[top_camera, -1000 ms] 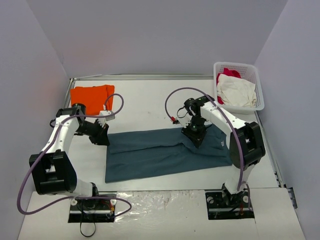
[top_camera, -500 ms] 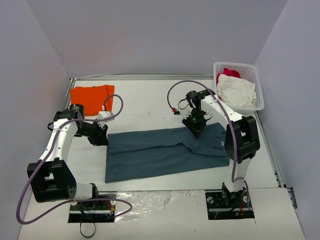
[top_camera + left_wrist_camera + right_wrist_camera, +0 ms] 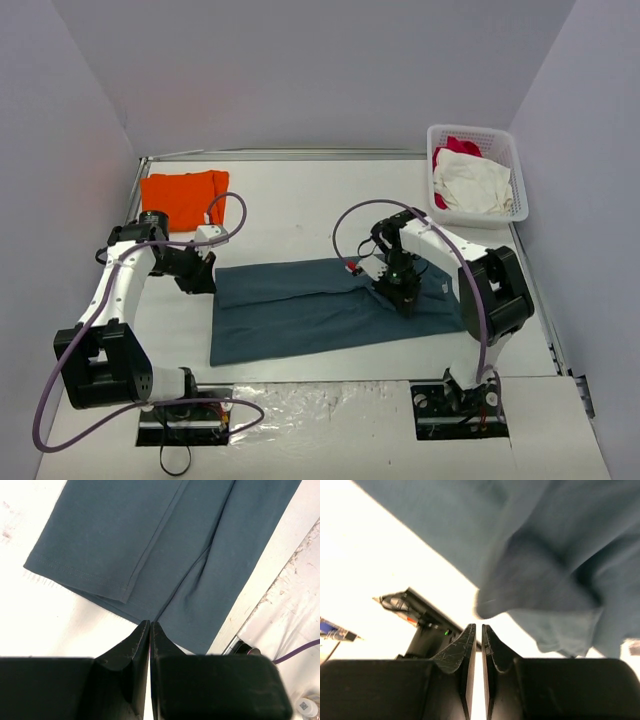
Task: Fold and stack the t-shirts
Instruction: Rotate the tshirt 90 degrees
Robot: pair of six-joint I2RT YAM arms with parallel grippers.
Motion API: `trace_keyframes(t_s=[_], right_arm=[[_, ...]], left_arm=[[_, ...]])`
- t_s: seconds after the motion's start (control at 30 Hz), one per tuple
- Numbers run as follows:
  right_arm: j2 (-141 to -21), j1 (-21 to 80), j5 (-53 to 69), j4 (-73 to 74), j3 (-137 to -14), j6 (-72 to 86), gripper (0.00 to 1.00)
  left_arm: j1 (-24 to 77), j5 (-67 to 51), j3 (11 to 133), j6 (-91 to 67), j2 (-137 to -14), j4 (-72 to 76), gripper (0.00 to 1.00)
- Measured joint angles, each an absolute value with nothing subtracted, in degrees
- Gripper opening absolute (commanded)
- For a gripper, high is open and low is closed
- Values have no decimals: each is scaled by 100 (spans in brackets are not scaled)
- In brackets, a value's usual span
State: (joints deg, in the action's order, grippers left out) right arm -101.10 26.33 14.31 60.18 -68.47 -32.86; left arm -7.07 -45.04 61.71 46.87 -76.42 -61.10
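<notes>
Right gripper [image 3: 476, 629] nearer; slate-blue t-shirt [image 3: 300, 310] crosswise

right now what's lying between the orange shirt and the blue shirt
The left gripper and a loop of purple cable sit over the white table between the orange t-shirt and the slate-blue t-shirt, as the top external view shows.

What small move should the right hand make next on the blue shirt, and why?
Probably open the right hand and pinch the rumpled right end of the slate-blue t-shirt: its fingers look shut with no cloth between them, and the shirt lies as a long strip.
</notes>
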Motion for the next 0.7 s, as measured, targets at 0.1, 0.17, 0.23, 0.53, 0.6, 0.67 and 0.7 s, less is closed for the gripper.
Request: trace_keyframes(t_s=[0.1,0.17,0.23,0.53,0.6,0.67,0.7], right_arm=[[-9926,2630,1439,6169,-6685,-3336,8],[-9929,2630,1455,6195,-6650,-3361,7],[-9929,2628,1507,6215,-6657,-3400,9],[-9922,2405,1391,5992,-7714,-3334,0],[-9920,2270,1310,5704,-7784,-3234,0],[-9920,2176,1133,5380,-7723,-3068,0],[-9920,2132,1004,5214,-7647,-2982,0]], left_arm=[[-707,-4414,6049,4687,-7623,-6058,4],[-707,-4342,5981,4687,-7616,-6036,4],[-701,-4285,5920,4685,-7577,-5994,4],[-196,-4060,5957,4571,-7251,-5968,3],[139,-3979,6045,4469,-7258,-5913,2],[436,-3951,6082,4359,-7262,-5808,2],[550,-3940,6086,4303,-7279,-5752,3]])
